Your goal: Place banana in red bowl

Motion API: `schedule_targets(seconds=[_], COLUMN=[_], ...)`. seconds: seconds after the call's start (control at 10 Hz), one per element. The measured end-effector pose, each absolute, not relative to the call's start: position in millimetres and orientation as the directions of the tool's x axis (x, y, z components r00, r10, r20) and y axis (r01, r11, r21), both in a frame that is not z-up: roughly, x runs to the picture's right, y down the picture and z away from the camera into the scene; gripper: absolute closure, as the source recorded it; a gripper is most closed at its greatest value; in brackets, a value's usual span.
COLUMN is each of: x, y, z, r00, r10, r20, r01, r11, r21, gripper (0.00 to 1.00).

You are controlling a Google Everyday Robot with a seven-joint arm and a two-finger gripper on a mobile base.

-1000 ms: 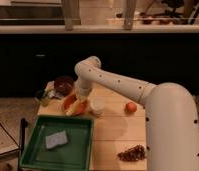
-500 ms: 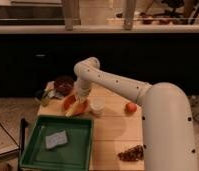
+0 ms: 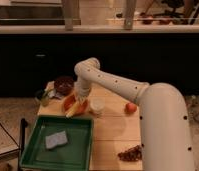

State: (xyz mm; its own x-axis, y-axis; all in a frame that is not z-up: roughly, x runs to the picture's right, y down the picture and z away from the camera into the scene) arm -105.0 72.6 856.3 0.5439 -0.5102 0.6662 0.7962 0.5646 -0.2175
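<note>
My jaws hang low over the red bowl (image 3: 73, 104), at the end of my arm (image 3: 113, 85), and the wrist hides them from the camera, so I cannot tell whether they are open or closed, or whether they grip anything. Directly beneath them lies the banana (image 3: 73, 111). It looks pale against the orange-red bowl, with one end inside and the other poking over the rim on the side toward the green tray (image 3: 30, 150).

Over the last second very little has changed. My jaws have stayed above the bowl with only a slight shift, and the banana sits in much the same spot under them. I take that to mean the carry is done and I am at the release, or just past it. The task looks nearly complete.

Just to the right of my jaws stands a white cup (image 3: 97, 106), close to the bowl, and farther right on the tabletop (image 3: 113, 135) rests a round orange fruit (image 3: 130, 107). Behind my jaws and to the left sits a dark maroon bowl (image 3: 64, 85). In the tray, in front of and below my jaws, lies a grey sponge (image 3: 56, 140).

If I lift away, I should rise straight up, so I neither tip the overhanging banana out nor knock the cup.
</note>
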Motion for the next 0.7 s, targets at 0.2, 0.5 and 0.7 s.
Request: schedule_targets(seconds=[0.2, 0.5, 0.7], x=[-103.8, -103.6, -106.6], y=[74.4, 65.6, 61.1], z=[858.0, 858.9, 861.0], r00=[0.536, 0.56, 0.564], r10=[-0.51, -0.515, -0.519], r20=[0.672, 0.649, 0.642], r01=[0.802, 0.788, 0.786], r11=[0.557, 0.574, 0.576], r21=[-0.217, -0.224, -0.224], gripper=[0.85, 0.53, 0.33])
